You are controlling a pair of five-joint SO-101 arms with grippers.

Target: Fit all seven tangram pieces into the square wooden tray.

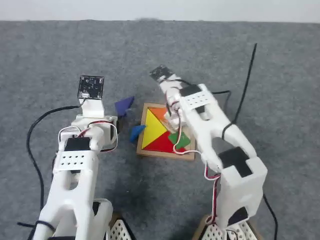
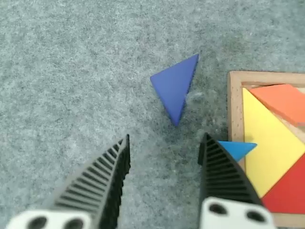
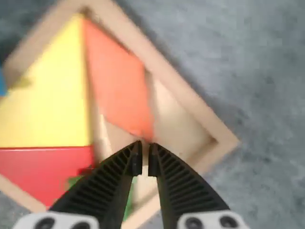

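Tangram pieces, six seen, with square wooden tray (image 1: 165, 154) on grey carpet (image 1: 50, 60).

- In the tray: yellow triangle (image 1: 152, 131), lying against the rim nearest the left arm; red triangle (image 1: 162, 144) touching it; orange piece (image 1: 157, 114) along the yellow triangle's other edge; green piece (image 1: 181, 140) beside the red one, partly hidden by the right arm; bare wood beyond the orange piece.
- Outside the tray: light blue piece (image 2: 237, 149) at the rim on the yellow side, touching it; dark blue triangle (image 2: 176, 88) on the carpet near that same side, apart from the tray.
- Left gripper (image 2: 164, 143): beside the tray, over the carpet; fingers spread wide; holding nothing.
- Right gripper (image 3: 144, 152): above the tray, over the orange piece's edge; fingers drawn almost together, only a thin slit between; nothing seen in it.
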